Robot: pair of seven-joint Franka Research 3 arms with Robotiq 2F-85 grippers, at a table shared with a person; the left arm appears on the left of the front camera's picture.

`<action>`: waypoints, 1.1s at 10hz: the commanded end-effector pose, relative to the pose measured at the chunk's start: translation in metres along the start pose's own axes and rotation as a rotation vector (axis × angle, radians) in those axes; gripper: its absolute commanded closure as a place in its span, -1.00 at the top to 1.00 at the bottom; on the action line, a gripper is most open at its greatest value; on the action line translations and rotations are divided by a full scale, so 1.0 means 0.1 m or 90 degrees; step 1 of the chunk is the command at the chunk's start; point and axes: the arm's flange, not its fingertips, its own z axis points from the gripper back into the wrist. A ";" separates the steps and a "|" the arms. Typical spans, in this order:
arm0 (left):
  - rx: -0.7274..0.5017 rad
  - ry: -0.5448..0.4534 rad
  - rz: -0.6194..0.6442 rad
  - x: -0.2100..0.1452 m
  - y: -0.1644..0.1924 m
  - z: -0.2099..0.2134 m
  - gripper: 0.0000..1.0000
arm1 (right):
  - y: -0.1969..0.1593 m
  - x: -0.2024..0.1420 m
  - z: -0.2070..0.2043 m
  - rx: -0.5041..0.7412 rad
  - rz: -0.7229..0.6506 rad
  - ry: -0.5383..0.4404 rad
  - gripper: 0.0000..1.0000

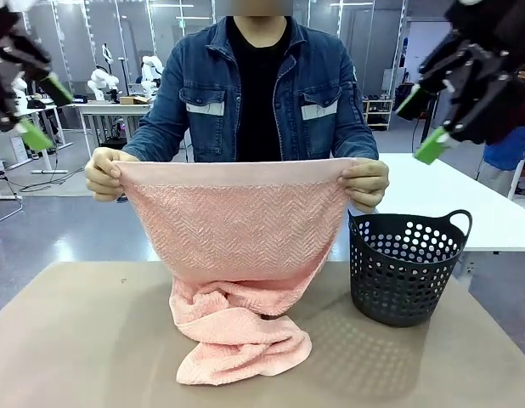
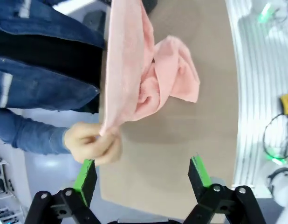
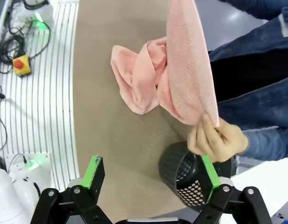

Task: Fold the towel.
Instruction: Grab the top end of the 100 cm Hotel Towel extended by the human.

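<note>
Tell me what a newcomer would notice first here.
The salmon-pink towel stands out at centre: the person's hands hold its top edge stretched wide, its lower end bunched on the tan table. A black perforated basket stands on the table to the picture's right of it. The left gripper and right gripper hang open high at the front view's upper corners.

The left gripper (image 2: 142,173) and right gripper (image 3: 151,172) are black with green pads (image 2: 86,175) — the person (image 1: 257,51) wears a blue denim jacket (image 1: 326,127) over a black shirt (image 1: 257,110).
</note>
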 end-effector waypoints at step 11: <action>-0.023 0.122 0.014 0.55 0.63 -0.85 1.00 | -0.94 0.97 -0.88 0.016 0.056 0.155 1.00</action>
